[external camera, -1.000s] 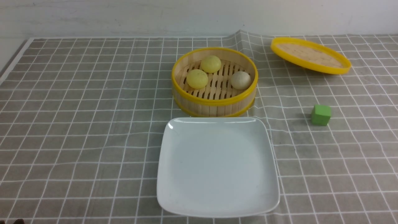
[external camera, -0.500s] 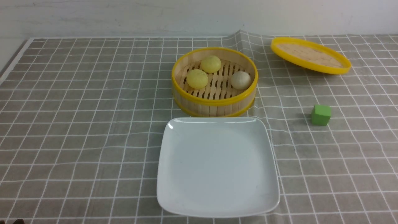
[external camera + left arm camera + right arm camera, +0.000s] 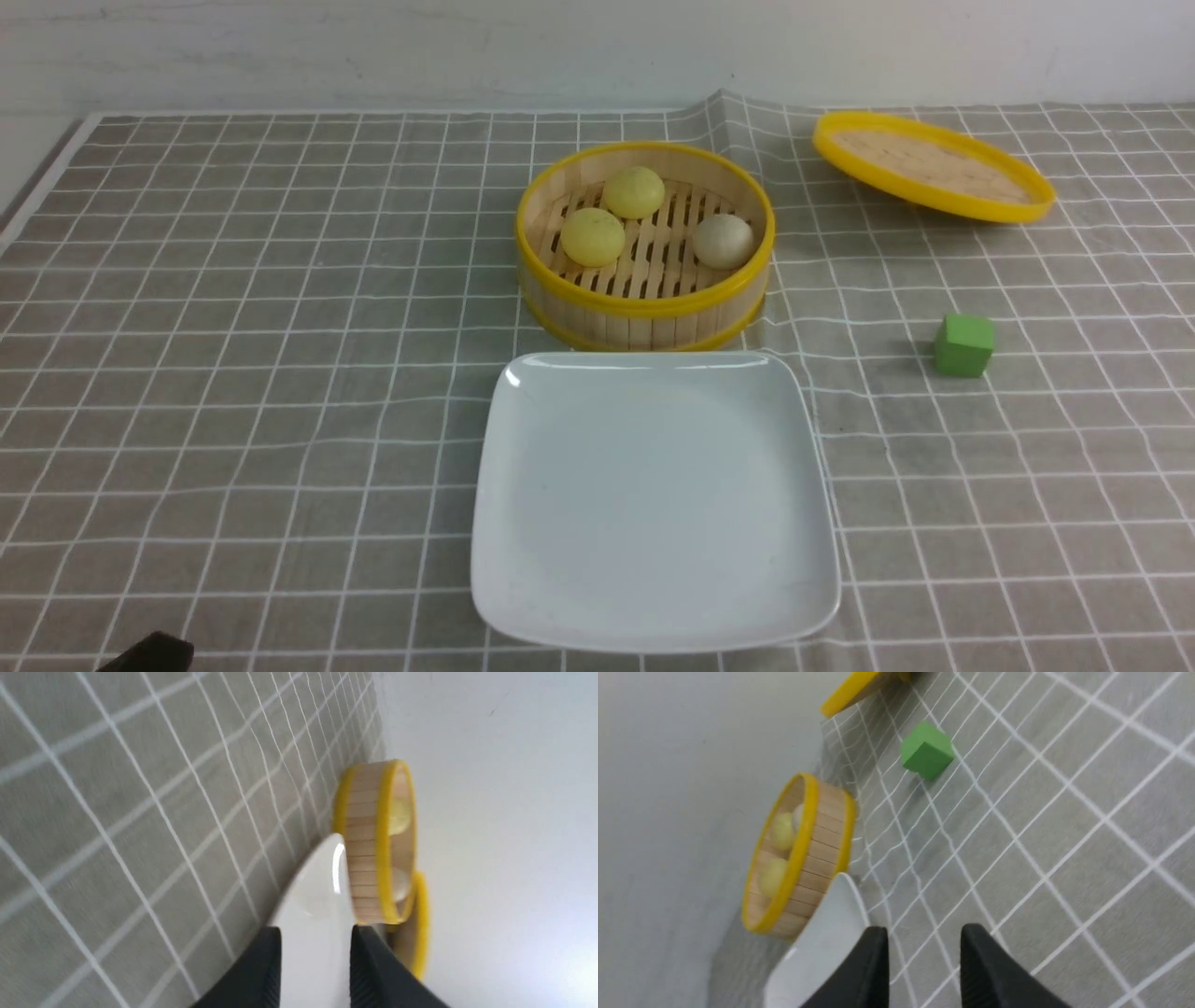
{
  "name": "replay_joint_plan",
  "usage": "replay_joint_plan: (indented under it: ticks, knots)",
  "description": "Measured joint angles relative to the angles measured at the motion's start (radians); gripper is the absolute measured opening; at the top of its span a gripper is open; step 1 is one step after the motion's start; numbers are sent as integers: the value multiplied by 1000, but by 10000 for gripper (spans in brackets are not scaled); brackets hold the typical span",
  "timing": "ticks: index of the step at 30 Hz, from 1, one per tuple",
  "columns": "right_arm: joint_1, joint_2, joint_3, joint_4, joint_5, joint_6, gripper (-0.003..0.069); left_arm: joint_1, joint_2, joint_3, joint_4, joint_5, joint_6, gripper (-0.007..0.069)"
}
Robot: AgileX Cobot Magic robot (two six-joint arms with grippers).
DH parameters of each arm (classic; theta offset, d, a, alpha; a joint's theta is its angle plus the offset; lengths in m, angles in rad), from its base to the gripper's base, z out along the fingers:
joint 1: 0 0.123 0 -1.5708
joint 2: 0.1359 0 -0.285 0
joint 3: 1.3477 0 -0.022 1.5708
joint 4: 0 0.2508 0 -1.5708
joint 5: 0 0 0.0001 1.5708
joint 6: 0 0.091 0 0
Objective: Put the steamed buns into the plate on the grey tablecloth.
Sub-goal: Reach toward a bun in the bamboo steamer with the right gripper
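Three steamed buns, two pale yellow and one beige, all sit in the single bamboo steamer, centre far. One white plate lies just on the near side of it, on the grey tablecloth. One lid far right. One green cube right. Two claws, left gripper and right gripper, both spread.
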Motion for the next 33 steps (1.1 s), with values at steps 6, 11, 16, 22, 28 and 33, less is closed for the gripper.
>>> replay_joint_plan:
  ticks: [6,11,16,22,28,33]
  knots:
    - [0,0,1,45,-1,24,239,0,0,0,-30,-15,-58,241]
    - [0,0,-9,75,41,-29,239,0,0,0,15,-56,-44,239]
    - [0,1,-153,64,30,-203,228,0,0,-13,24,-167,21,176]
    - [0,166,-473,-103,152,-411,85,0,16,-264,134,-171,372,24]
    - [0,541,-739,-250,579,-463,-15,0,275,-516,170,70,608,2]
    - [0,853,-841,-211,804,-552,-11,0,610,-646,188,434,697,2]
